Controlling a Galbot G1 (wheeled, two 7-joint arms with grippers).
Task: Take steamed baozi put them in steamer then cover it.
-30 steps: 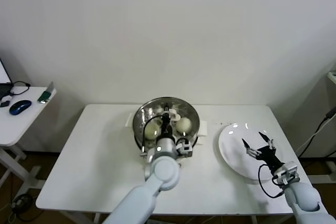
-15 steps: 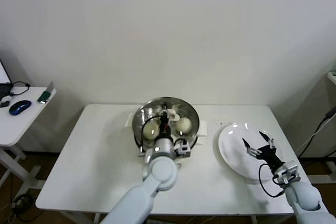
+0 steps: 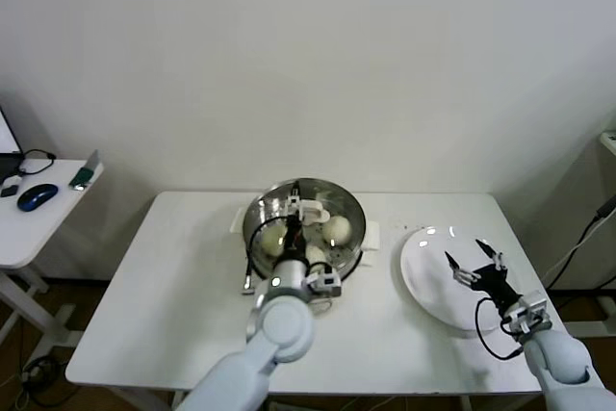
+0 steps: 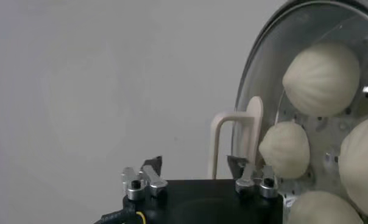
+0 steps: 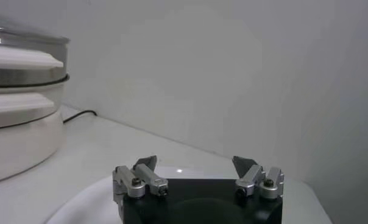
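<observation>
Cover (image 3: 305, 211) on steamer (image 3: 358, 238), left end effector (image 3: 296, 220) open above handle

- Head view: looks forward and down from above the white table (image 3: 183, 276). It takes in the whole tabletop, with the steamer (image 3: 305, 223) near its middle, and the wall behind it.
- Left wrist view: sits very close above the steamer (image 4: 306, 122), looking level over the cover (image 4: 263, 91) past the left gripper (image 4: 199, 176). The bare wall fills more than half of it.
- Right wrist view: sits low over the white plate (image 5: 80, 201), well to one side of the steamer (image 5: 22, 109), looking level past the right gripper (image 5: 196, 167) toward the wall.
- Shared: all three views take in the steamer; the head view (image 3: 452, 281) and right wrist view share the plate.
</observation>
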